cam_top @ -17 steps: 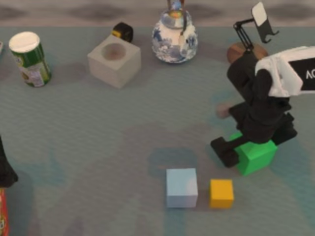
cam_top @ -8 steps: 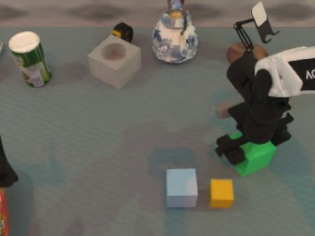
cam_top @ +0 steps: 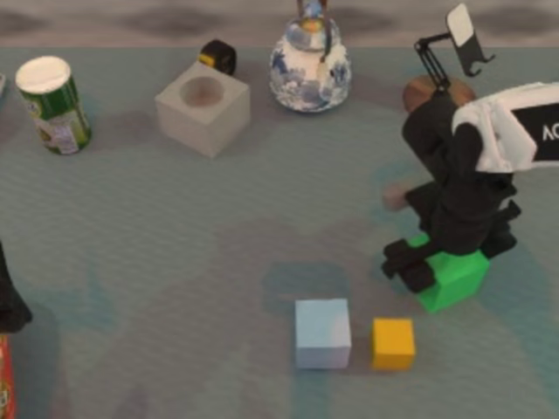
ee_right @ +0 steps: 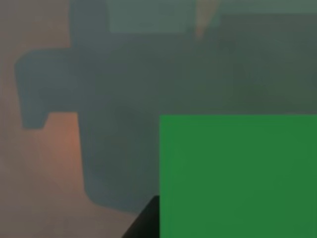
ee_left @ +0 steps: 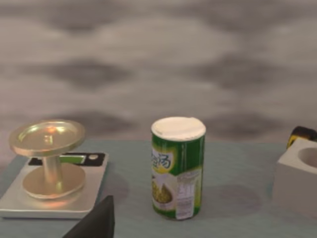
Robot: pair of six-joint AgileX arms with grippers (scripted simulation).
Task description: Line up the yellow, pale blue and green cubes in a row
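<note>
While the right gripper (cam_top: 450,253) sits pinched on the green cube (cam_top: 458,278), right of centre, the row lies nearer the table's front edge and leftward; yellow cube (cam_top: 393,343) just right of the pale blue cube (cam_top: 322,333); green, largest and matte, sits skewed; left gripper (cam_top: 9,301) parked at left, fingers unreadable.

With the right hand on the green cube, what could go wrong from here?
The right hand grips the green cube, which sits skewed, so it may land out of line. The yellow cube lies close by, beside the pale blue cube; a low carry could knock it. The left arm is parked at the table's left edge.
</note>
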